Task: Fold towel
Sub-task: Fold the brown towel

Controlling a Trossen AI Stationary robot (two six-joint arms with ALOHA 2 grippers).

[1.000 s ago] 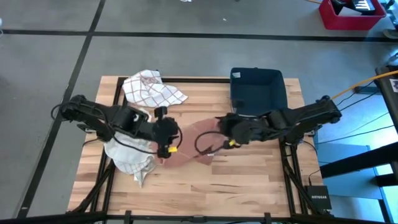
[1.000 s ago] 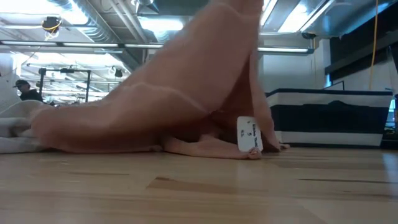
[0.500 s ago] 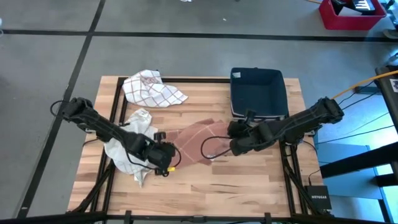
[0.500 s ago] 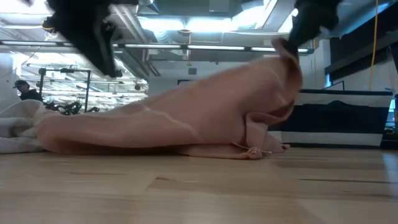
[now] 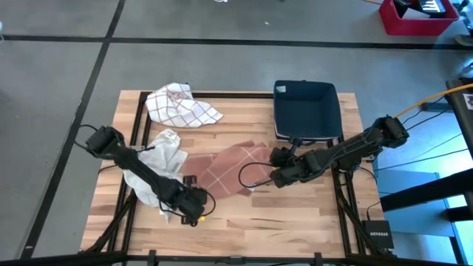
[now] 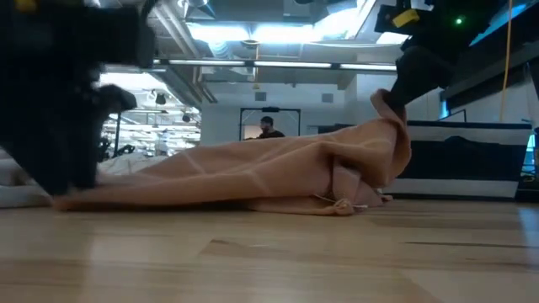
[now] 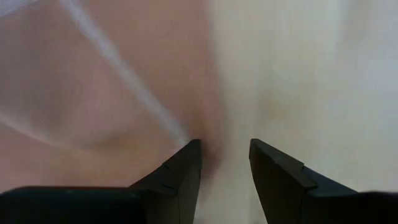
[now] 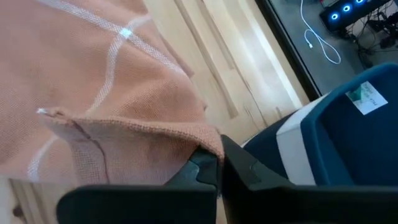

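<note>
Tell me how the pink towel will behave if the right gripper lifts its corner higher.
Likely floppy: the pink towel sags in folds below the corner pinched by the right gripper. Probably light, since that one pinched corner holds up a raised peak. The rest would likely drag across the table instead of rising flat.

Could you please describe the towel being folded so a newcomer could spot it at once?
On the wooden table, look just left of the dark blue bin. The salmon-pink towel with thin pale grid lines lies mid-table; its neighbours are white, and the right claw pinches its edge.
</note>
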